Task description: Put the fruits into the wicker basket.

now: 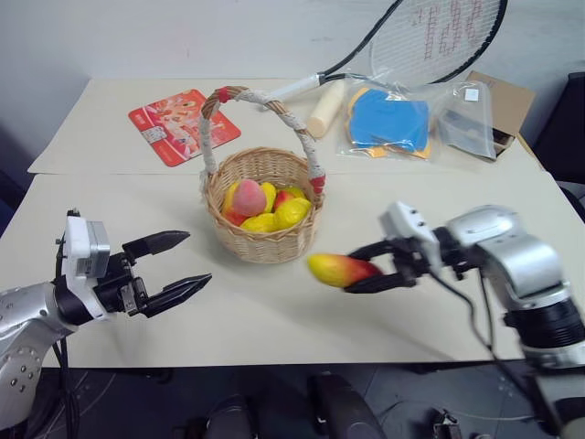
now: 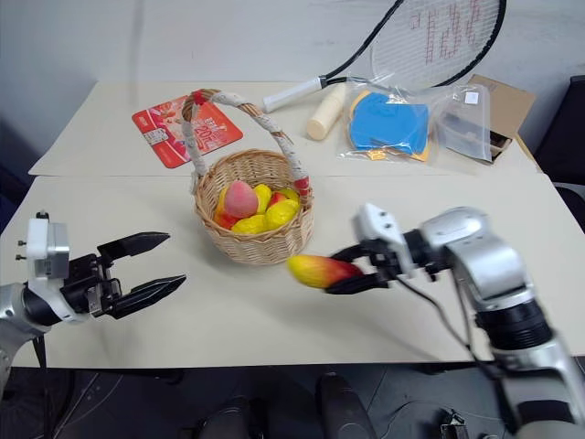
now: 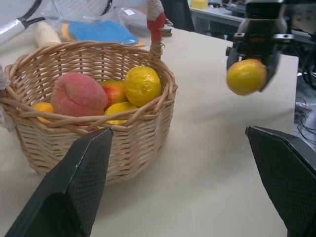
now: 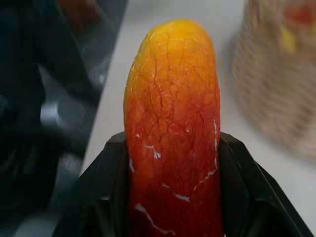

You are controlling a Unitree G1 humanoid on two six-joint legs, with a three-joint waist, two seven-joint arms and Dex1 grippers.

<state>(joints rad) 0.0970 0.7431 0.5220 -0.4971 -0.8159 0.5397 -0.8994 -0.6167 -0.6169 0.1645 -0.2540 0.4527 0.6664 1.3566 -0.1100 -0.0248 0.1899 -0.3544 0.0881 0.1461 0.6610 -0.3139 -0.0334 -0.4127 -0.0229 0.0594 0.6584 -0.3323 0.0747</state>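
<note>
Gripping a red-and-yellow mango (image 1: 340, 270), our right claw (image 1: 373, 267) was pinching the fruit by its red end, with the yellow tip pointing toward our left. We held it above the tabletop (image 1: 274, 311), just beside the wicker basket (image 1: 263, 240) on its near right side, not yet over the rim. In the right wrist view the mango (image 4: 173, 133) stood between the two black fingers (image 4: 106, 187), its skin cracked with white chips.

Our left claw (image 1: 174, 267) hovered over the tabletop to the near left of the basket, its fingers spread and holding nothing, pointed toward the basket.

We saw the basket already loaded: a pink peach (image 1: 248, 197), a lemon (image 3: 141, 86) and several more yellow and red fruits lay inside it. Its tall handle (image 1: 302, 137), wrapped in white and red, arched over them.

At the far side of the tabletop lay a red packet (image 1: 183, 123), a racket (image 1: 430, 37), a cream cylinder (image 1: 326, 110), a clear bag with something blue (image 1: 390, 121) and a cardboard box (image 1: 503, 105), all well apart from the basket.
</note>
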